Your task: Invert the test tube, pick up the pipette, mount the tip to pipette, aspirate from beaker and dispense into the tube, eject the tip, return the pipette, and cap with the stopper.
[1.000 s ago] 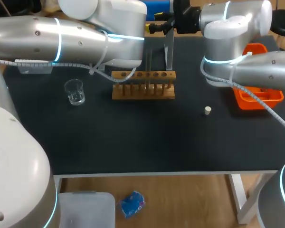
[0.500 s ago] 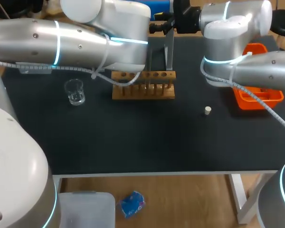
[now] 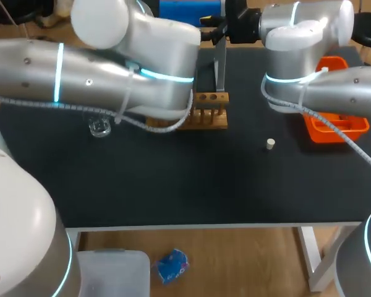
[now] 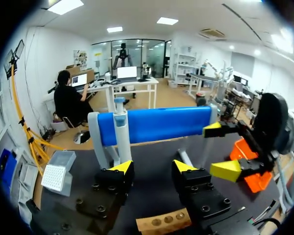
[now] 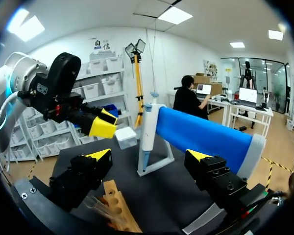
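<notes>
Jaws of both grippers stand apart, holding nothing: the right gripper (image 5: 148, 159) hangs just above the wooden rack (image 5: 119, 209), where a clear glass test tube (image 5: 99, 207) shows, the left gripper (image 4: 153, 169) hangs above the same rack, and ahead of both the white-and-blue pipette (image 5: 148, 129) stands upright on its stand (image 5: 159, 161).

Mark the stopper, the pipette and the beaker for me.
stopper (image 3: 270, 144), head view, its top.
pipette (image 5: 148, 132), right wrist view, its white body.
beaker (image 3: 99, 129), head view, its visible base.
</notes>
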Controlling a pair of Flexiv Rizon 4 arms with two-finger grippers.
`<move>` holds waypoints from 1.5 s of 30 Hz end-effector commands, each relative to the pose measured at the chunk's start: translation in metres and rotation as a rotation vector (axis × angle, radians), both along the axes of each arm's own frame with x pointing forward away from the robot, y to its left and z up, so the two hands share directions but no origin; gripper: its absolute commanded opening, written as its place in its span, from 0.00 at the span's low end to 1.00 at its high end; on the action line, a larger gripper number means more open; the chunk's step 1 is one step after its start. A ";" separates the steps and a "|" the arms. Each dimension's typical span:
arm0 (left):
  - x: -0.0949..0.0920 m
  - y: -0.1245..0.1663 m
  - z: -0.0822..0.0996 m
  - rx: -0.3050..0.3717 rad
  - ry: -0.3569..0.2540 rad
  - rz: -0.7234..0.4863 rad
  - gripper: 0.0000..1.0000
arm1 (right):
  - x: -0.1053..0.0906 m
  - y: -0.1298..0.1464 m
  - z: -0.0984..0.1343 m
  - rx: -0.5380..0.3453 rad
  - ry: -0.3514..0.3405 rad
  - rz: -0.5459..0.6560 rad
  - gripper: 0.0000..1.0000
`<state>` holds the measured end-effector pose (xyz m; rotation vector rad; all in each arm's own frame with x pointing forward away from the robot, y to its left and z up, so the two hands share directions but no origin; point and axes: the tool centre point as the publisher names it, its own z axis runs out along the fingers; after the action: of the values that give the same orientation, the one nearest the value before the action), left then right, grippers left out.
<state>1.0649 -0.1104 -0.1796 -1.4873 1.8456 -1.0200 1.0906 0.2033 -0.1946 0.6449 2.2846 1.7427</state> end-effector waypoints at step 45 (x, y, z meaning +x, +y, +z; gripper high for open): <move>-0.129 -0.004 0.036 -0.104 -0.240 -0.851 1.00 | -0.096 -0.055 0.039 0.203 -0.114 0.327 1.00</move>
<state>0.9337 -0.1222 -0.1442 -0.6698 2.1307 -1.6328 1.0008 0.1575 -0.1532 0.1961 2.2529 2.1181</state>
